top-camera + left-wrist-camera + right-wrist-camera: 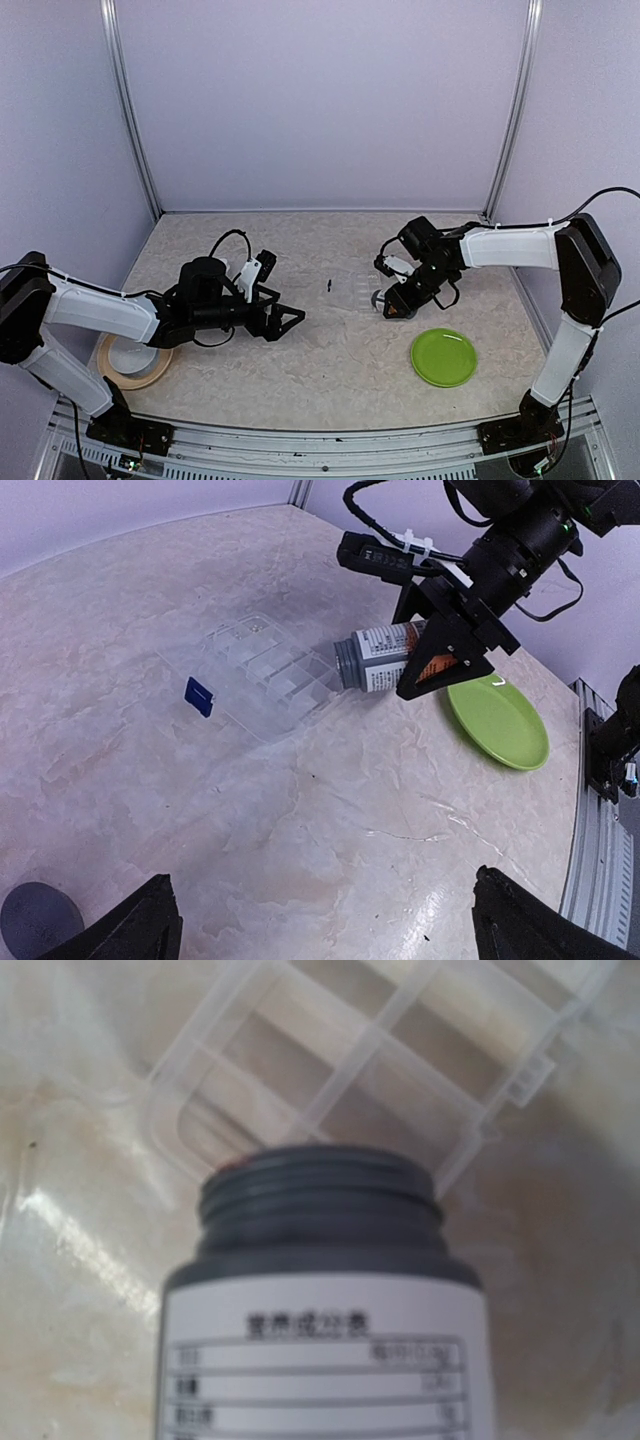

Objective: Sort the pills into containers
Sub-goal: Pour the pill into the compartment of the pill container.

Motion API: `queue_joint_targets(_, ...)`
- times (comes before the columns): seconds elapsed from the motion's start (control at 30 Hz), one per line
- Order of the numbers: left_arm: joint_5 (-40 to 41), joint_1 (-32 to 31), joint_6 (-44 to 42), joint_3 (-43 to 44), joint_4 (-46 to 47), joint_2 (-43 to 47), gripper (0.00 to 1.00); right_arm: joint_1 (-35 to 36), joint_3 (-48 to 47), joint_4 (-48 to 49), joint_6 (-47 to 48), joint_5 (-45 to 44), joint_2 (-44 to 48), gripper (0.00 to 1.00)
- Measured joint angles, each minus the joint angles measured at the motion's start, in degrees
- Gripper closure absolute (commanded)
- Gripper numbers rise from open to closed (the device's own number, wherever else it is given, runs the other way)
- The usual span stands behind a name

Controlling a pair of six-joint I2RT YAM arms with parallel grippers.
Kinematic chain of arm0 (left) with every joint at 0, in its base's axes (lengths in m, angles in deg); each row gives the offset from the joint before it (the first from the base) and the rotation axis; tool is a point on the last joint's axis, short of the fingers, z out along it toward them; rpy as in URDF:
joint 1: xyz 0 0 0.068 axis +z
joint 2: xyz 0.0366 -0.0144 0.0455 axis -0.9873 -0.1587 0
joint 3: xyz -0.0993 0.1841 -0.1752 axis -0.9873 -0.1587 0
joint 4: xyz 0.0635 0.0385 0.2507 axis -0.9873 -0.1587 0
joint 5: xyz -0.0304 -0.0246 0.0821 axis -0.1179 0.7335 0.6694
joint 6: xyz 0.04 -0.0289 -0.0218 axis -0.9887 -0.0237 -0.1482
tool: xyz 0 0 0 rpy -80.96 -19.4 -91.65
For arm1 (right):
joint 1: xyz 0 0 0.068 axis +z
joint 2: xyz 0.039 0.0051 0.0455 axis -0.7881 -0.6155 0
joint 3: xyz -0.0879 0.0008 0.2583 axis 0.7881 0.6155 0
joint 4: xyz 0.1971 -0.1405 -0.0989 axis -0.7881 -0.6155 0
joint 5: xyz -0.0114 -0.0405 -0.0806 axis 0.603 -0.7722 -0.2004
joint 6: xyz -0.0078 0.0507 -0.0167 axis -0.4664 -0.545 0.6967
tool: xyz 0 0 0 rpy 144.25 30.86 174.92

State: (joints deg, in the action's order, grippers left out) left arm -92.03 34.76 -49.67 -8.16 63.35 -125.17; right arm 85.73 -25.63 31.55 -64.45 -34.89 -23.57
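- Right gripper (394,300) gripped the bottle (382,658) sideways, its gray end beside a clear divided box (262,672).
- Left gripper (288,322) hung wide open above the tabletop (330,810).

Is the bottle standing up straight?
No, the bottle lies tipped on its side in the right end effector, gray end pointing at the clear tray.

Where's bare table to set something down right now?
Free: the front centre, between left gripper and green plate; also the back strip behind the clear organizer. Crowded: at the organizer, where right gripper holds the bottle.
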Motion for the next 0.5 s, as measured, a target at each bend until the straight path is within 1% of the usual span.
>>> queue_joint_targets(0.27,0.0,0.0,0.0,0.0,0.0,0.0,0.01,0.0,0.0,0.0,0.0,0.1,0.4,0.97)
queue_joint_targets(0.5,0.0,0.0,0.0,0.0,0.0,-0.1,0.01,0.0,-0.5,-0.1,0.0,0.1,3.0,0.97)
